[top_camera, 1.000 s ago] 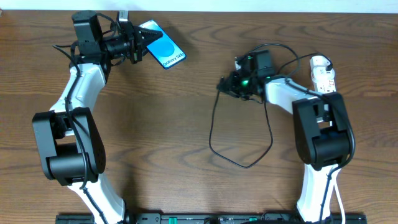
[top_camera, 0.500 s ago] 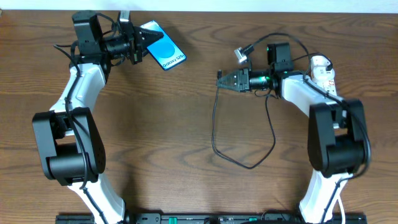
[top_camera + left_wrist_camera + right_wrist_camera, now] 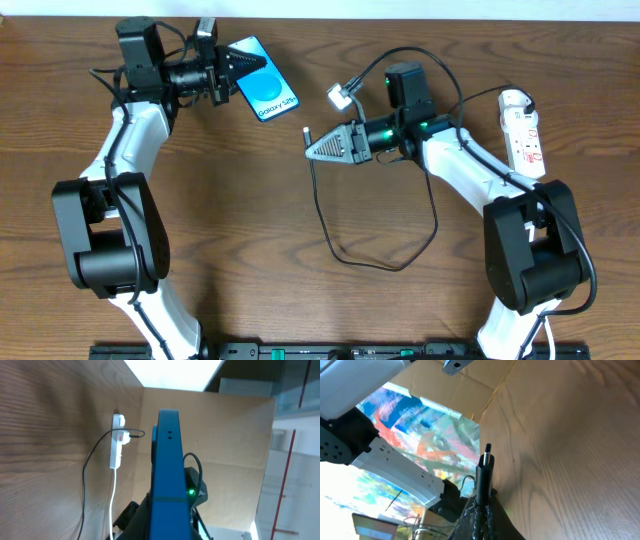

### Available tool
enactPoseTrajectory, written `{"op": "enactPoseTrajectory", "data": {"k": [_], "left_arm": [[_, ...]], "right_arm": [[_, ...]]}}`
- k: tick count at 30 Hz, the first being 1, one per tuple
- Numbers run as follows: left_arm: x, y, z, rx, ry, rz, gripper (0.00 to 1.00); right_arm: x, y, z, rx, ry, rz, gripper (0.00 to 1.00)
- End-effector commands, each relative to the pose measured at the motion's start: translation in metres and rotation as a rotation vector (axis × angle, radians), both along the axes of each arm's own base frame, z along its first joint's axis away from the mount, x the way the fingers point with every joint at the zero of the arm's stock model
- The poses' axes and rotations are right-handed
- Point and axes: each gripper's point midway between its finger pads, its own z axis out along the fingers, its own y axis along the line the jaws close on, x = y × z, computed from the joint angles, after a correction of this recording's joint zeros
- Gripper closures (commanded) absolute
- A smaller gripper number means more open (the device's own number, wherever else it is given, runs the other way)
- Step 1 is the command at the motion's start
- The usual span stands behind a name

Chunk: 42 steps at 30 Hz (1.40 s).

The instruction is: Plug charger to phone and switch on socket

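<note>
Charger cable (image 3: 485, 471), long, thin and black, loops across the brown wooden table (image 3: 250, 230) between the arms. Its small plug tip is clamped in the right gripper (image 3: 316, 150), apart from the slim blue-screened phone (image 3: 266, 87). Left gripper (image 3: 236, 62) pinches that phone's end. The elongated white socket strip (image 3: 523, 130) lies far right.

This looks like a robotics lab or test bay. Two white-and-black robot arms, the left arm (image 3: 130, 140) and the right arm (image 3: 465, 165), rise from a black mounting rail (image 3: 340, 351) at the near edge of a wood-grain counter (image 3: 250, 210). The wrist views show a plain cardboard panel (image 3: 225, 430) standing at the counter's far edge, a bright white panel (image 3: 175, 372) at the counter's edge, a red post (image 3: 287, 480) among grey building fittings, and a large surface of vivid painted-looking colours (image 3: 415, 425).
</note>
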Motion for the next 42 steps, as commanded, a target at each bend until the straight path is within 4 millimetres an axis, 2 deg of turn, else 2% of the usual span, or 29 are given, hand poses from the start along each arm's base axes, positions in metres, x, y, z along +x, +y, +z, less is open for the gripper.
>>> {"op": "enactPoseTrajectory", "data": {"k": [1, 7, 12, 19, 30, 32, 36, 42], "left_arm": [[-0.017, -0.004, 0.017, -0.024, -0.129, -0.111, 0.92], [-0.021, -0.005, 0.018, -0.026, -0.175, -0.135, 0.92], [-0.022, -0.006, 0.018, -0.016, -0.220, -0.139, 0.93], [-0.022, -0.006, 0.018, -0.014, -0.229, -0.142, 0.93], [-0.023, -0.012, 0.018, -0.014, -0.233, -0.154, 0.93], [-0.024, -0.016, 0.018, -0.015, -0.237, -0.162, 0.93], [-0.027, -0.024, 0.018, -0.015, -0.247, -0.183, 0.93], [-0.027, -0.026, 0.018, -0.015, -0.247, -0.185, 0.93]], "right_arm": [[-0.007, 0.001, 0.007, 0.021, 0.004, 0.028, 0.99], [-0.011, 0.004, 0.010, 0.039, -0.005, 0.053, 0.99], [-0.029, 0.013, 0.021, 0.125, -0.026, 0.170, 0.99], [-0.032, 0.021, 0.011, 0.115, 0.004, 0.189, 0.99], [-0.027, 0.024, 0.016, 0.138, -0.060, 0.193, 0.99], [-0.025, 0.024, 0.013, 0.136, -0.053, 0.192, 0.99], [-0.020, 0.027, -0.006, 0.111, 0.016, 0.188, 0.99], [-0.013, 0.022, -0.008, 0.115, 0.003, 0.170, 0.99]]}}
